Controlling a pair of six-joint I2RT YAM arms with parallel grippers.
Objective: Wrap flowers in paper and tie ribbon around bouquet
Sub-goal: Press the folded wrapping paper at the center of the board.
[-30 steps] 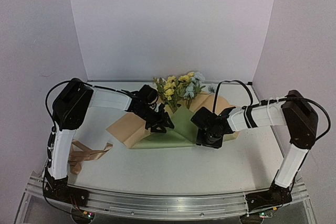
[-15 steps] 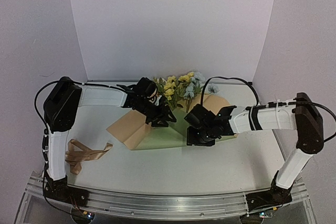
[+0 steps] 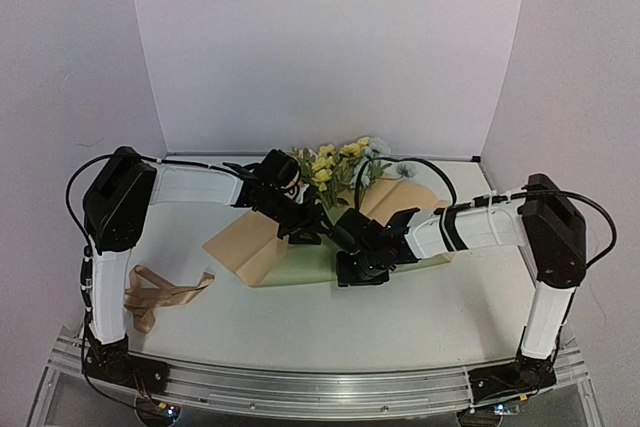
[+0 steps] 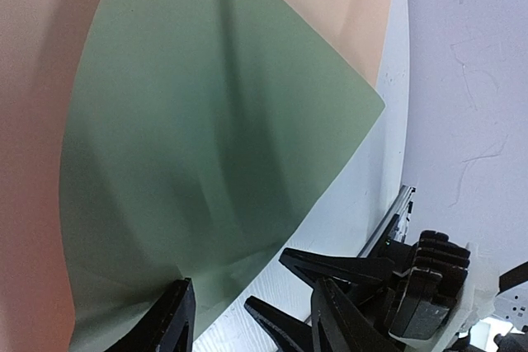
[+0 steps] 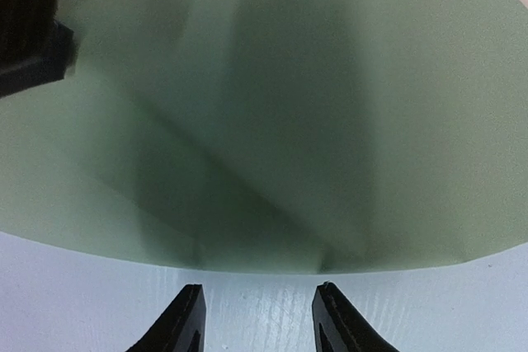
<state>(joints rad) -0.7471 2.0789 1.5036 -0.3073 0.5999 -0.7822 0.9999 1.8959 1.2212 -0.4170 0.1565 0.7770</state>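
Top external view shows the ribbon (image 3: 160, 297) lying loose, well to the left of the paper (image 3: 250, 247) and apart from it. The left gripper (image 4: 252, 286) stands at the paper's green edge, one finger over the paper; the fingers are about half apart and hold nothing. The flowers (image 3: 335, 162) rest at the paper's far edge. The right gripper (image 5: 260, 290) is just beside the paper's near green edge, its fingers also apart and empty.
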